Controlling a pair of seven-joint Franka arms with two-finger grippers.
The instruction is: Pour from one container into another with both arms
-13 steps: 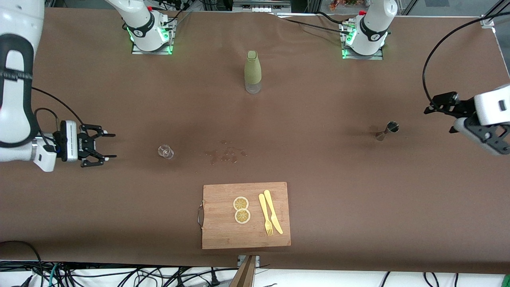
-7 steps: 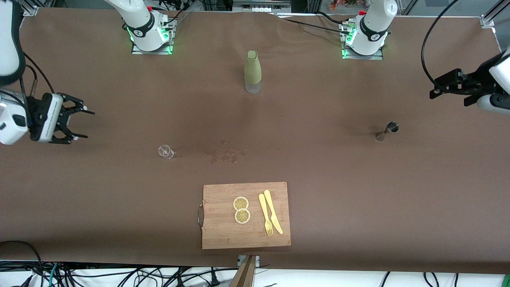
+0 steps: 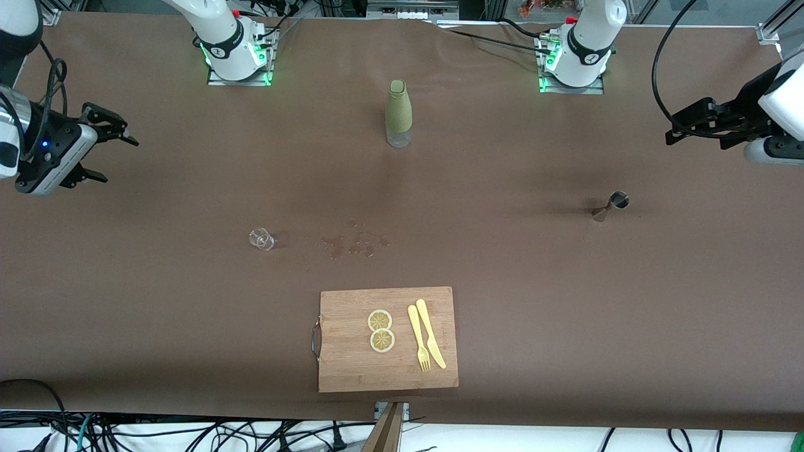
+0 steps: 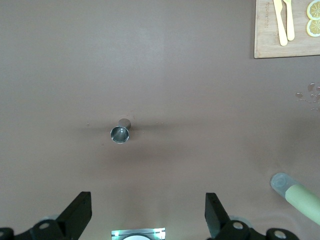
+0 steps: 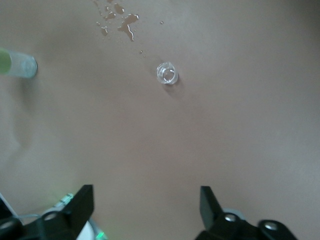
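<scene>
Both end effectors are held wide open and empty, the left end effector (image 3: pixel 681 125) over the surface (image 3: pixel 502 263) near the jigger (image 3: pixel 610 206), the right end effector (image 3: pixel 110 150) near the glass (image 3: pixel 261 238).

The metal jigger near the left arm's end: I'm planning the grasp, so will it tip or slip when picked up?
The metal jigger looks narrow-waisted on a small foot, so a sideways nudge could probably tip it. Its shiny surface may slip between fingers. It seems stiff and light. Both the left gripper and right gripper are open, holding nothing.
</scene>
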